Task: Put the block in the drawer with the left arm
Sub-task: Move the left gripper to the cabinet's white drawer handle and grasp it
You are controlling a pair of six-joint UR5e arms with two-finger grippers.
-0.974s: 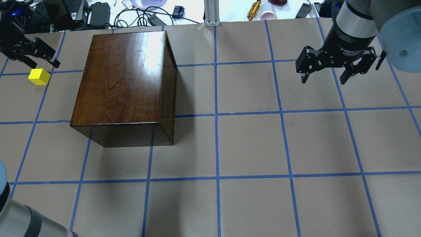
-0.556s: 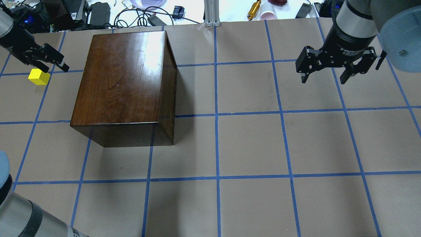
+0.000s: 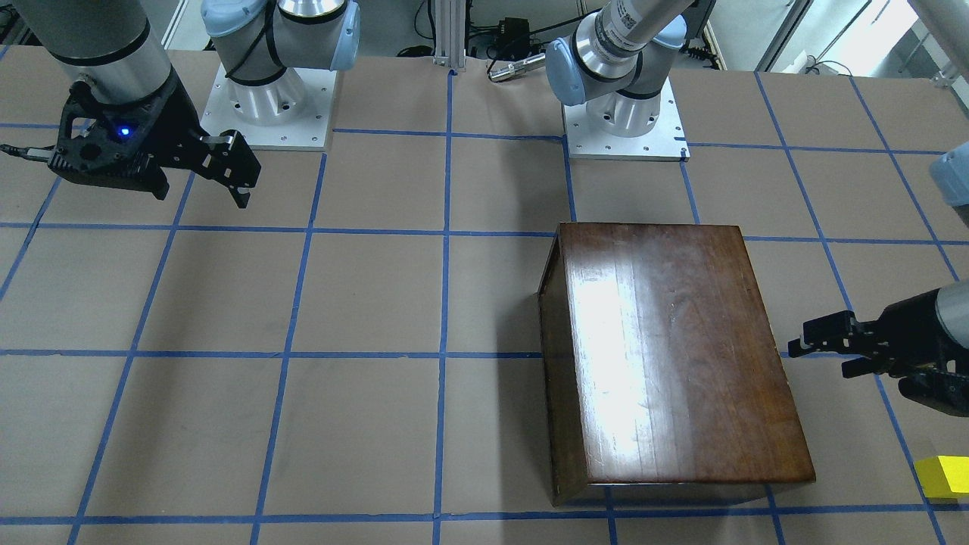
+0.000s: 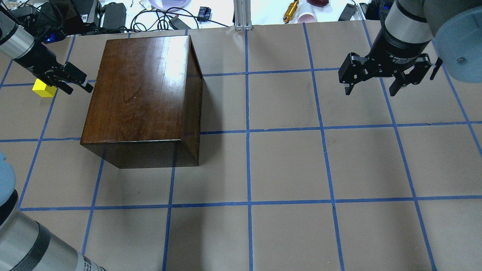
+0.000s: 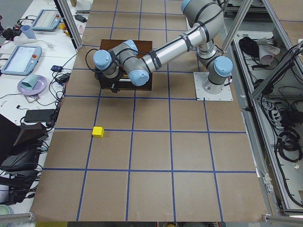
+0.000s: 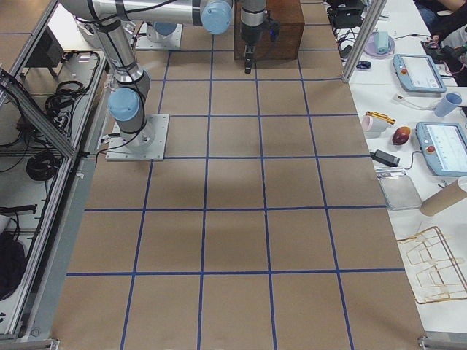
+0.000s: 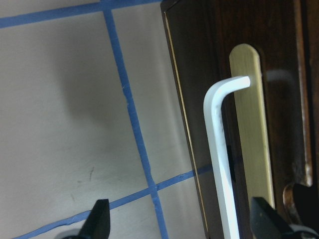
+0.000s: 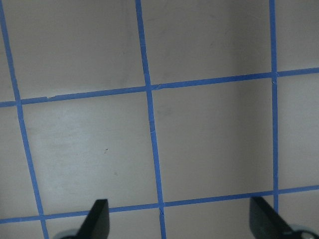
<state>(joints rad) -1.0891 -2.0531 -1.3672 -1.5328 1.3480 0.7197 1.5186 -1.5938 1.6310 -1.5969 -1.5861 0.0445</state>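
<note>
From where I stand, the left arm (image 4: 19, 43) reaches in at the end of the dark wooden cabinet (image 4: 143, 90), its jaws apart and holding nothing. Seen from its wrist, the two tips stand either side of the bent metal pull (image 7: 219, 149) on the drawer (image 7: 199, 89) front, near it but not closed on it, and the drawer looks shut. The yellow block (image 5: 98, 131) sits on the bench (image 4: 286, 165) by a blue tape line (image 5: 142, 131), out in front of that same end of the cabinet, apart from it and touched by nothing. From above, the arm's black end partly covers it. The right arm (image 4: 406, 26) hangs over the paper-covered bench well away on the other side, its jaws also apart and empty.
</note>
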